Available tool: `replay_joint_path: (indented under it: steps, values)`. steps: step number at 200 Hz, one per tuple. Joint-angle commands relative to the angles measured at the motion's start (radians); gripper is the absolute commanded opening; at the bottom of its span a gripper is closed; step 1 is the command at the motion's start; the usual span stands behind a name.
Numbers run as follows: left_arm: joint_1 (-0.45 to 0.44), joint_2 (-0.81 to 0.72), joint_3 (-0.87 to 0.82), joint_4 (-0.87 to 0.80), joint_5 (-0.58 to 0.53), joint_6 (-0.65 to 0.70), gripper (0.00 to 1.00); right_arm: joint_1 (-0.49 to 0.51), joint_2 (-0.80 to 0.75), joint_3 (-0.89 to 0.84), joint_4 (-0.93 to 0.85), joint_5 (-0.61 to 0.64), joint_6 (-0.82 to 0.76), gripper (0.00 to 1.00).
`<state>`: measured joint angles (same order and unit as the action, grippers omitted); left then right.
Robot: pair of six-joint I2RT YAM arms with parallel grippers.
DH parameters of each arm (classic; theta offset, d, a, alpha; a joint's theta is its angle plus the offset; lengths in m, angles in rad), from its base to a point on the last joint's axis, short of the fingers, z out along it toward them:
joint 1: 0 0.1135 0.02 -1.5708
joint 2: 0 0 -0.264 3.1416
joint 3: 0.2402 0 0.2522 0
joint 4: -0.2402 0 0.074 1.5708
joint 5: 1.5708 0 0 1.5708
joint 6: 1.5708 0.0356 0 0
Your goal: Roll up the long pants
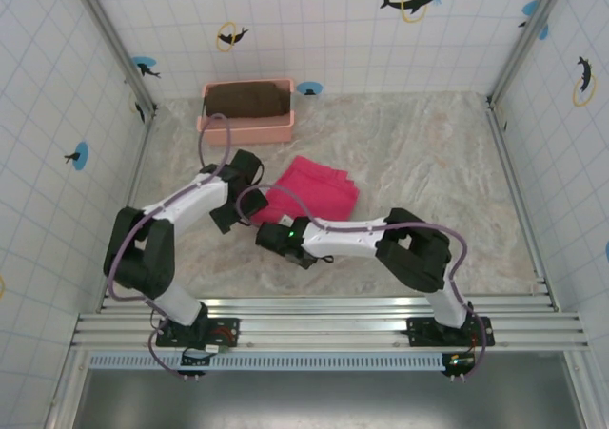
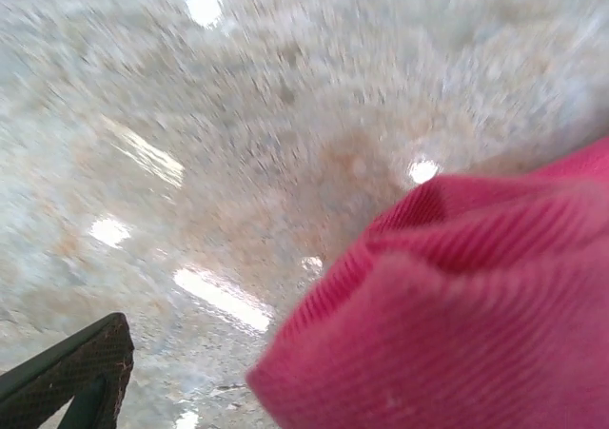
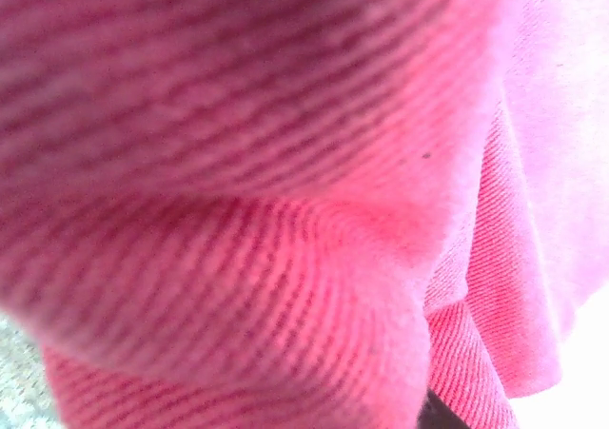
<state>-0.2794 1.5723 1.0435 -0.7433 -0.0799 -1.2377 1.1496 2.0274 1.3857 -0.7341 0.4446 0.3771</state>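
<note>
The long pants [image 1: 314,189] lie as a folded magenta-pink bundle at the middle of the table. My left gripper [image 1: 245,189] stands at the bundle's left edge. In the left wrist view one dark finger [image 2: 86,372] sits far out at the lower left, with the pants [image 2: 457,324] beside it to the right, so the jaws are open and hold nothing. My right gripper [image 1: 265,227] is at the bundle's near-left corner. Ribbed pink fabric of the pants [image 3: 285,210] bunches right over its jaws and hides the fingers; it looks shut on that fold.
A pale pink basket [image 1: 245,125] holding a dark brown folded cloth [image 1: 247,98] stands at the back left, just beyond the left arm. Tiled walls close in the marbled table [image 1: 428,163] on three sides. The arms' rail runs along the near edge.
</note>
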Motion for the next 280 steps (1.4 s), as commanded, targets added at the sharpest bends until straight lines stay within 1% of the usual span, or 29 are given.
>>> replay_joint_path:
  steps: [1, 18, 34, 67, 85, 96, 110, 121, 133, 157, 174, 208, 225, 250, 280]
  values:
    - [0.063, -0.165, -0.07, 0.026, -0.055, 0.068, 0.97, -0.074, 0.039, -0.092, 0.081, -0.434, -0.05, 0.0]
    - [0.108, -0.284, -0.161, 0.13, -0.012, 0.047, 0.97, -0.105, 0.036, -0.092, 0.066, -0.476, -0.094, 0.0]
    - [0.133, -0.361, -0.226, 0.2, 0.011, 0.017, 0.97, -0.124, 0.053, -0.073, 0.035, -0.496, -0.13, 0.0]
    - [0.14, -0.42, -0.301, 0.318, 0.067, -0.027, 0.97, -0.134, 0.085, -0.057, 0.01, -0.516, -0.161, 0.0]
    - [0.141, -0.441, -0.397, 0.508, 0.138, -0.092, 0.97, -0.135, 0.092, -0.064, 0.011, -0.52, -0.163, 0.0]
    - [0.14, -0.443, -0.469, 0.676, 0.189, -0.154, 0.97, -0.135, 0.094, -0.071, 0.016, -0.522, -0.162, 0.0]
    - [0.14, -0.436, -0.56, 0.863, 0.221, -0.227, 0.97, -0.135, 0.097, -0.075, 0.02, -0.529, -0.164, 0.0]
    - [0.14, -0.434, -0.609, 0.971, 0.233, -0.262, 0.97, -0.135, 0.101, -0.075, 0.02, -0.532, -0.165, 0.0]
    - [0.14, -0.425, -0.637, 1.05, 0.253, -0.283, 0.97, -0.138, 0.104, -0.076, 0.021, -0.537, -0.167, 0.0]
    - [0.139, -0.423, -0.636, 1.097, 0.306, -0.279, 0.97, -0.144, 0.113, -0.072, 0.03, -0.552, -0.167, 0.0]
    - [0.14, -0.447, -0.644, 1.118, 0.322, -0.277, 0.97, -0.149, 0.126, -0.063, 0.032, -0.565, -0.164, 0.0]
    - [0.138, -0.461, -0.646, 1.114, 0.373, -0.267, 0.97, -0.152, 0.149, -0.046, 0.036, -0.578, -0.161, 0.0]
    - [0.139, -0.42, -0.654, 1.128, 0.41, -0.269, 0.97, -0.153, 0.151, -0.04, 0.038, -0.581, -0.159, 0.0]
    - [0.14, -0.309, -0.663, 1.201, 0.476, -0.28, 0.97, -0.154, 0.153, -0.043, 0.043, -0.578, -0.153, 0.0]
    - [0.137, -0.232, -0.646, 1.169, 0.513, -0.233, 0.97, -0.153, 0.148, -0.06, 0.064, -0.578, -0.134, 0.0]
